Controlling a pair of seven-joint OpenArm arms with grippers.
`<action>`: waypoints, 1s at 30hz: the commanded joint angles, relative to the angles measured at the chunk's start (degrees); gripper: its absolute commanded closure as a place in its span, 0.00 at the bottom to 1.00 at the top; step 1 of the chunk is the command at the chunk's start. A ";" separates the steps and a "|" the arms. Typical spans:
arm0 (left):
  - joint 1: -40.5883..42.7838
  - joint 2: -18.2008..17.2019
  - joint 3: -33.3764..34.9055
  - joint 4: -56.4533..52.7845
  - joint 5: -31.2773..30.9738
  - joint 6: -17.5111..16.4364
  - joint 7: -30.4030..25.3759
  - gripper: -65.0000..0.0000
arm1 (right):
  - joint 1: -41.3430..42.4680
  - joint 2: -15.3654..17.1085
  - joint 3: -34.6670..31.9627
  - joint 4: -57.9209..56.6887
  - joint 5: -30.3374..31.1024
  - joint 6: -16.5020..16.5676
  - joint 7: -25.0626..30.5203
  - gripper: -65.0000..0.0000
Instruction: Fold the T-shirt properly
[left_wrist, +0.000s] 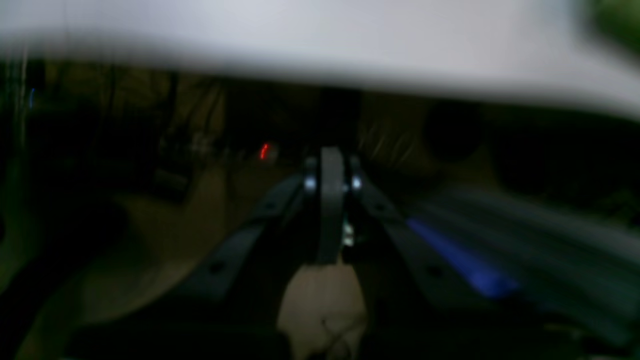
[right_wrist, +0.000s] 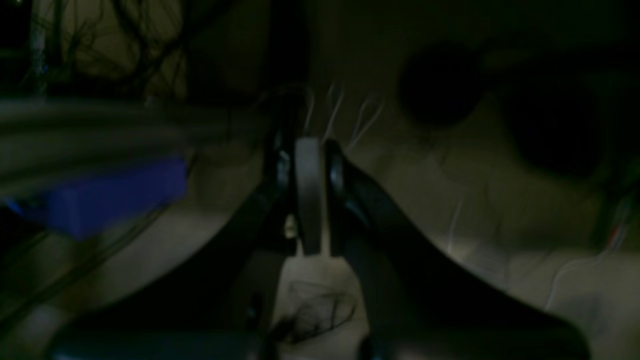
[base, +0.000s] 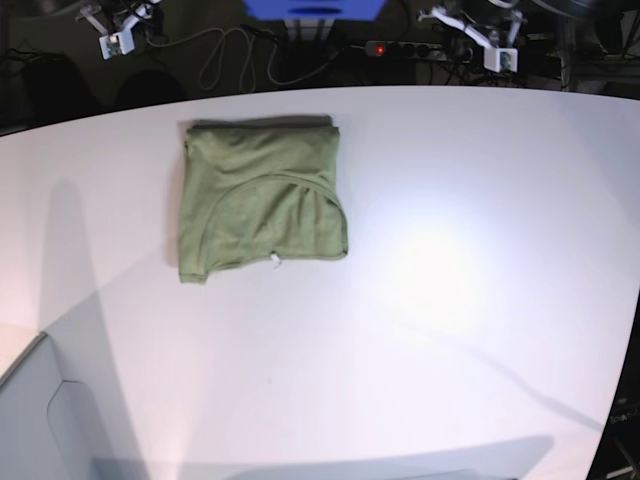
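The olive-green T-shirt (base: 260, 200) lies folded into a rough rectangle on the white table (base: 450, 300), left of centre towards the far edge. Its small white tag (base: 277, 261) shows at its near edge. My right gripper (base: 112, 42) is beyond the table's far edge at the upper left, well apart from the shirt. My left gripper (base: 497, 58) is beyond the far edge at the upper right. In the wrist views both my left gripper (left_wrist: 331, 156) and my right gripper (right_wrist: 309, 146) have their jaws pressed together and hold nothing.
A blue box (base: 315, 8), a power strip with a red light (base: 385, 47) and loose cables (base: 230, 50) lie behind the table's far edge. A grey panel (base: 40, 420) sits at the near left corner. The wrist views are dark and blurred.
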 joint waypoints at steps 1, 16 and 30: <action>2.34 0.44 -0.35 -2.62 1.47 -0.26 -1.14 1.00 | 0.62 1.38 -0.60 -3.10 0.67 1.30 1.19 1.00; -26.76 -4.40 0.18 -69.09 16.59 -0.43 -33.31 1.00 | 21.90 13.87 -26.88 -59.71 0.58 -0.50 30.90 1.00; -43.47 -5.54 0.09 -92.03 34.35 0.09 -39.99 1.00 | 33.85 12.37 -49.91 -80.72 0.67 -58.26 46.55 1.00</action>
